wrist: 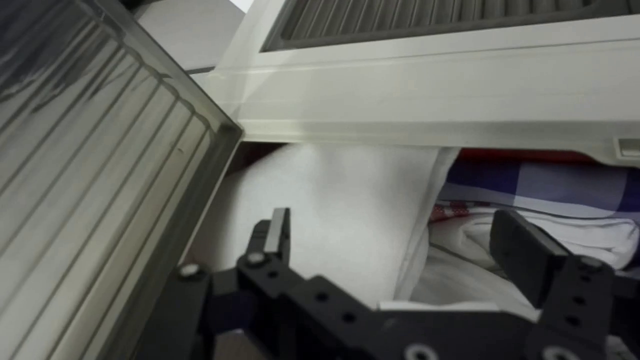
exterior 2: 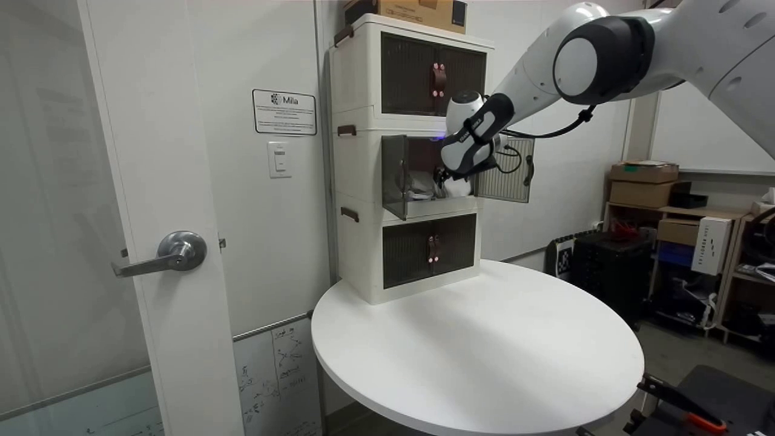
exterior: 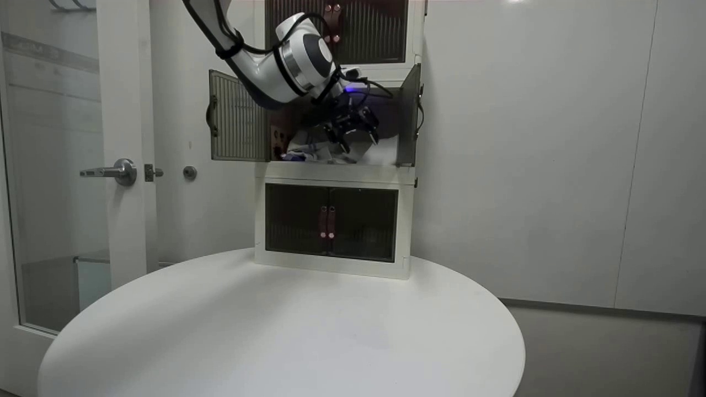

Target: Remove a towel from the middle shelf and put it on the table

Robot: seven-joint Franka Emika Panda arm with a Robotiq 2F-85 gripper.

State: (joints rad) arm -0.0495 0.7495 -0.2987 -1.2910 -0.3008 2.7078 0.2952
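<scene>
"Where's the towel (wrist: pixel 585 237)?"

"On the middle shelf (exterior: pixel 389 121), at 3 o'clock in the wrist view, beside a blue-checked cloth (wrist: pixel 505 185); I judge by the red at its 9 o'clock end. The gripper (wrist: pixel 395 232) is wide and empty."

"How will it handle?"

"Probably light, soft and floppy. I'd pinch the thick fold at its 4 o'clock edge."

"What's hidden?"

"1 finger (wrist: pixel 522 257) blocks part of its middle, and the plain white cloth (wrist: pixel 330 215) may cover its 9 o'clock end. In both exterior views I can't single it out."
</scene>
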